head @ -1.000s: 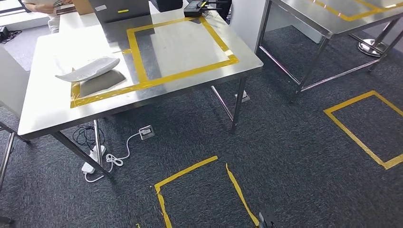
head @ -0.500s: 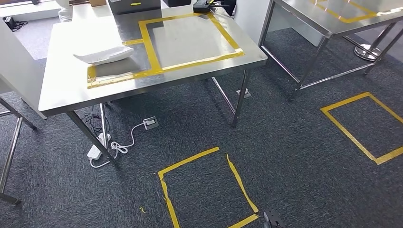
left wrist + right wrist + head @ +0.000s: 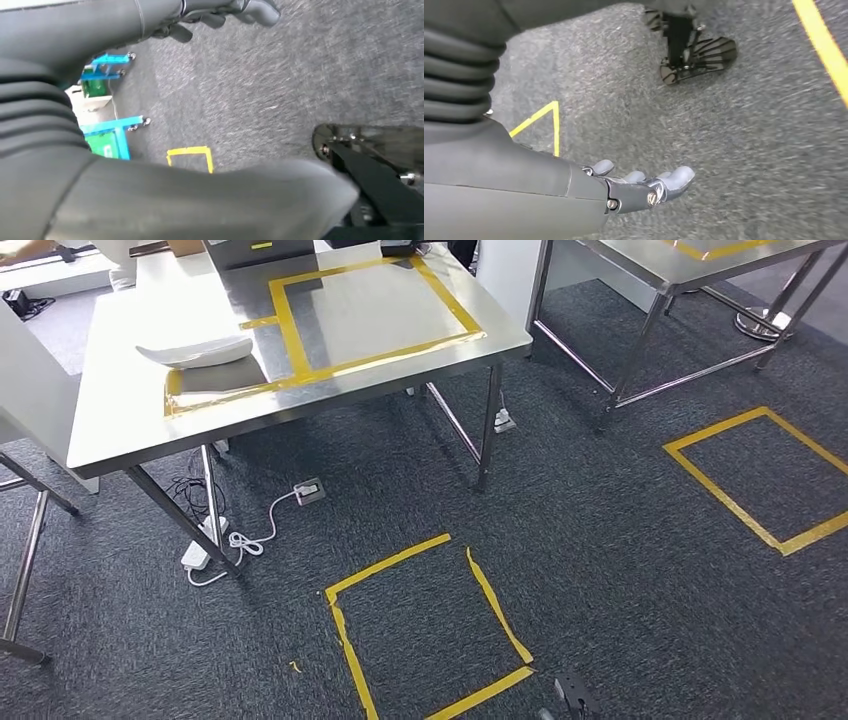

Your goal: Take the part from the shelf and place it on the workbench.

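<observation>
The white curved part (image 3: 197, 352) lies on the steel workbench (image 3: 120, 420), at the left end of its yellow tape rectangle (image 3: 370, 310). Both arms hang down over the dark carpet, far from the bench. In the left wrist view my left hand (image 3: 225, 12) has its fingers loosely apart and holds nothing. In the right wrist view my right hand (image 3: 639, 185) is stretched out flat above the floor, also with nothing in it.
A second steel table (image 3: 700, 270) stands at the back right. Yellow tape squares (image 3: 430, 630) (image 3: 760, 475) mark the carpet. A power strip with cables (image 3: 215, 545) lies under the bench by its leg. A grey box (image 3: 250, 252) sits at the bench's far end.
The whole picture has shifted: the camera has moved, so the bench now sits higher and further left and more of the floor square shows. The part lies as before.
</observation>
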Action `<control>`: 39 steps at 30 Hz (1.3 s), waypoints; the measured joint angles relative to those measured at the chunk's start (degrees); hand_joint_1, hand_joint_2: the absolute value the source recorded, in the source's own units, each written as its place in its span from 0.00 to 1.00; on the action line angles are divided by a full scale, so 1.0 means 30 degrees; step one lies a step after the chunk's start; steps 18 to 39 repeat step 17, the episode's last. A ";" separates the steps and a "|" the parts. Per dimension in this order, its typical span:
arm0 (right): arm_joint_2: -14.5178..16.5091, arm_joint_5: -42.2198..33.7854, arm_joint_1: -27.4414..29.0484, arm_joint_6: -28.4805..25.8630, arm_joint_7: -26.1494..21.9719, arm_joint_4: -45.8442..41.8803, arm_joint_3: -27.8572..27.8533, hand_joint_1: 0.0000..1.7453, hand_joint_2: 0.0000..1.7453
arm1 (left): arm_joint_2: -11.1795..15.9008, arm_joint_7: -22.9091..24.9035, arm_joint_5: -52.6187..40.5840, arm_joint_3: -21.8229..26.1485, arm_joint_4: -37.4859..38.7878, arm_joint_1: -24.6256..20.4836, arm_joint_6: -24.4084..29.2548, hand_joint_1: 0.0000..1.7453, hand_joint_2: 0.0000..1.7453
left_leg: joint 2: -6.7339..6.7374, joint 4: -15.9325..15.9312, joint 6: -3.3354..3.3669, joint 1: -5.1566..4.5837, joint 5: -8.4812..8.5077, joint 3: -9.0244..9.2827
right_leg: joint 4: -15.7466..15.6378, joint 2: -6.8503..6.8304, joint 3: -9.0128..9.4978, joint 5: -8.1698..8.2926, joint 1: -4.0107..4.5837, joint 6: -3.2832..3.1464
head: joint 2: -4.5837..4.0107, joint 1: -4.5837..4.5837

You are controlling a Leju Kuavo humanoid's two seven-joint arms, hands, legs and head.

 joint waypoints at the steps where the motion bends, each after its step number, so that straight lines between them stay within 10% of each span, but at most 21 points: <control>1: -0.0009 -0.0193 -0.0026 0.0000 -0.0015 -0.0259 0.0182 0.00 0.25 | 0.0045 -0.0007 0.0251 -0.0107 0.0062 0.0289 -0.0025 0.00 0.00 | 0.0000 -0.0907 0.0044 -0.0001 0.0449 0.0748 | 0.0014 0.0019 -0.0082 0.0074 0.0000 0.0038 | 0.0000 -0.0011; 2: -0.0013 -0.0435 -0.0058 -0.0002 -0.0033 -0.0542 0.0397 0.00 0.00 | 0.0100 -0.0037 0.0524 -0.0237 0.0116 0.0585 -0.0060 0.00 0.00 | 0.0000 -0.2324 0.0135 -0.0013 0.0875 0.1726 | 0.0027 0.0038 -0.0107 0.0138 -0.0001 0.0090 | 0.0000 -0.0031; 5: -0.0094 -0.1297 -0.0096 -0.0011 -0.0097 -0.1357 0.1188 0.00 0.00 | 0.0279 -0.0259 0.1447 -0.0755 0.0187 0.1442 -0.0300 0.00 0.00 | -0.0016 -0.5326 0.0503 -0.0167 0.1323 0.3597 | 0.0027 0.0007 -0.0133 0.0347 0.0031 0.0388 | 0.0000 -0.0051; 10: -0.0433 -0.2860 0.0339 -0.0038 -0.0129 -0.2125 0.2772 0.00 0.00 | 0.0542 -0.0722 0.3108 -0.1883 -0.0225 0.2378 -0.0939 0.00 0.00 | -0.0011 -0.5568 0.0786 -0.0243 0.1385 0.3412 | -0.0063 -0.0056 -0.0181 0.0429 0.0094 0.0115 | 0.0000 0.0077; 17: -0.0801 -0.4950 0.1683 -0.0097 -0.0158 -0.2625 0.4944 0.00 0.00 | 0.0922 -0.1355 0.5347 -0.3471 -0.1498 0.2935 -0.1862 0.00 0.00 | 0.0036 -0.5259 0.1115 -0.0395 0.1477 0.3035 | -0.0134 -0.0014 -0.0341 0.0832 -0.0062 0.0841 | 0.0000 0.0098; 39: -0.0801 -0.4950 0.1683 -0.0097 -0.0158 -0.2625 0.4944 0.00 0.00 | 0.0922 -0.1355 0.5347 -0.3471 -0.1498 0.2935 -0.1862 0.00 0.00 | 0.0036 -0.5259 0.1115 -0.0395 0.1477 0.3035 | -0.0134 -0.0014 -0.0341 0.0832 -0.0062 0.0841 | 0.0000 0.0098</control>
